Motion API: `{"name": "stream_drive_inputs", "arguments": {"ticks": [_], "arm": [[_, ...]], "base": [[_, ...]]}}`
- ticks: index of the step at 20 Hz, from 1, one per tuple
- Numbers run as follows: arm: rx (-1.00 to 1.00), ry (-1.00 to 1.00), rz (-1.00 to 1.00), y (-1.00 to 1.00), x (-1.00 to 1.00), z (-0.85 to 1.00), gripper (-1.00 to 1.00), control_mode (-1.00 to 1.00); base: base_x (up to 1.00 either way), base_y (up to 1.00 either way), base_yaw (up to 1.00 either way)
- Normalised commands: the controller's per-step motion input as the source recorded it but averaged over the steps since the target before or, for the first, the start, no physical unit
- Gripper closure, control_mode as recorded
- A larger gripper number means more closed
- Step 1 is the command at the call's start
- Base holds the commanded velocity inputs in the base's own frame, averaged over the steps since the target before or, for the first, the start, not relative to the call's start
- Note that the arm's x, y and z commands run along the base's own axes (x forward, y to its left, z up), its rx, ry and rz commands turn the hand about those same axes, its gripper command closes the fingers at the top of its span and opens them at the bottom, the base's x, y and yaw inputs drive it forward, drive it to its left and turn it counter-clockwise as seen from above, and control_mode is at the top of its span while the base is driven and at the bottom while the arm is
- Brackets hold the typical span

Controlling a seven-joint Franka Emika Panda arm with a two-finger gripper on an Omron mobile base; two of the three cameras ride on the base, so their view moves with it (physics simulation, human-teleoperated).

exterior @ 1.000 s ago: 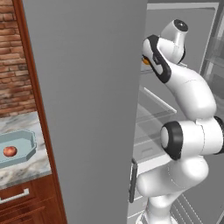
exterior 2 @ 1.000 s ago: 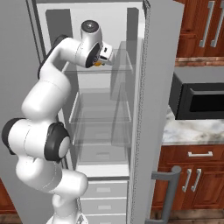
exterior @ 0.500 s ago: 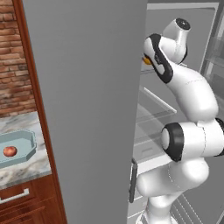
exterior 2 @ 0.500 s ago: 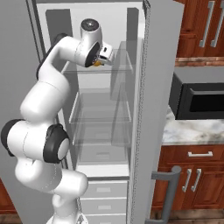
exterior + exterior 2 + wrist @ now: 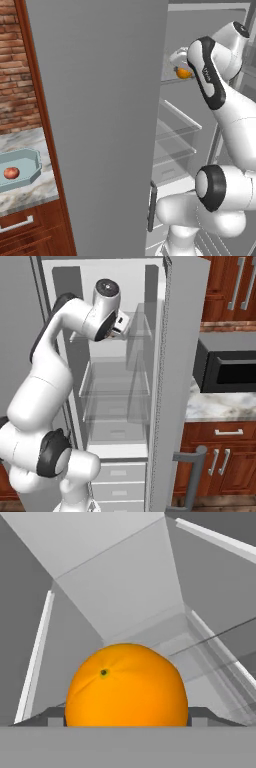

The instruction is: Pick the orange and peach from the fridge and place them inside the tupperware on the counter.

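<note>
From behind the arm on its left, we look forward and down past the wide grey door of the fridge (image 5: 100,125), which stands near the lens and takes the middle of that view; to its left lies the counter (image 5: 30,192) with the tupperware (image 5: 22,167), to its right the shelves. From behind on the right, we face straight into the fridge interior, with the door edge-on and a further counter stretch to the right. Both base views share the arm and the glass shelves. The hand camera sits very near the orange (image 5: 127,687), looking along the gripper (image 5: 127,717) into the fridge's far white corner.
</note>
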Motion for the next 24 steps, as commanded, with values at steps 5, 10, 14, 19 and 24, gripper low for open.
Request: {"name": "stream_drive_inputs", "arguments": {"ticks": [5,10,14,19,24], "arm": [[0.00,-0.04,0.00,-0.01,-1.00,0.12,1.00,-1.00],[0.00,0.00,0.00,0.00,-1.00,0.11,1.00,-1.00],[0.00,0.00,0.00,0.05,-0.98,0.03,1.00,-1.00],[0.00,0.00,0.00,0.08,-0.91,0.00,1.00,-1.00],[0.00,0.00,0.00,0.10,-0.79,0.00,1.00,-1.00]], "base": [[0.00,0.00,0.00],[0.00,0.00,0.00],[0.00,0.00,0.00],[0.00,0.00,0.00],[0.00,0.00,0.00]]}}
